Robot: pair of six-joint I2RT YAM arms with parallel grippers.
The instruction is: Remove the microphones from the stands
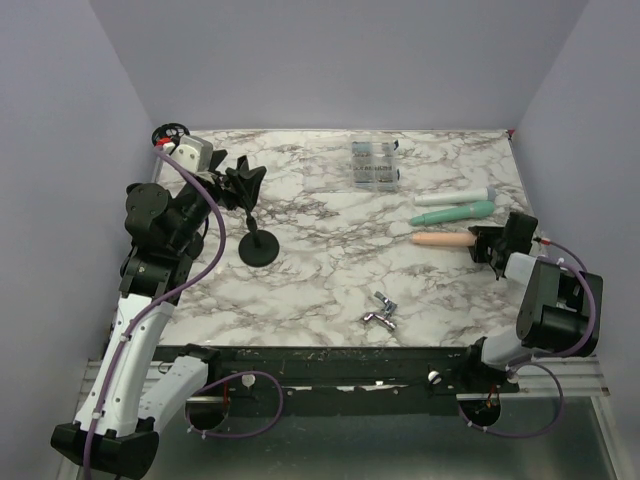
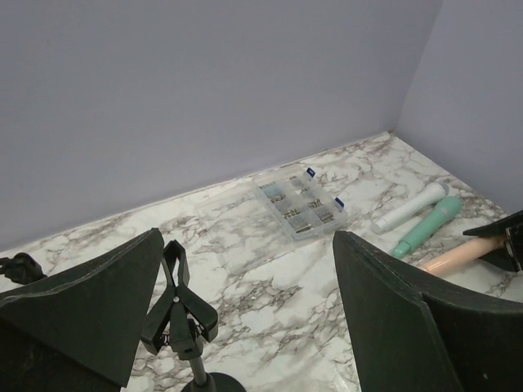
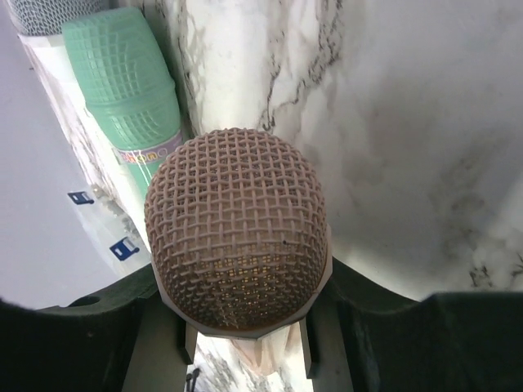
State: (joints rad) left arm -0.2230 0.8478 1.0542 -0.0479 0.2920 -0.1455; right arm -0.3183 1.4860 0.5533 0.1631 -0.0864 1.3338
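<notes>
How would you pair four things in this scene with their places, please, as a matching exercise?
Things:
1. peach microphone
2. microphone stand
3. clear compartment box
4. silver metal piece

Places:
A. far back, centre
B. head between the fingers of the right pincer
C. front, centre
D. left side, standing

Pairs: 1-B, 2-D, 3-A, 4-C

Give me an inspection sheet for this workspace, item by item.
Surface: marble table, no spills seen.
Job's things: stand upright, clip empty; peach microphone off it, on the right.
Clutter: green microphone, white microphone, clear organizer box, metal fitting.
Grippers: left gripper open by the clip; right gripper shut on peach microphone.
Cables: purple cables along both arms.
Surroundings: plain lilac walls.
</notes>
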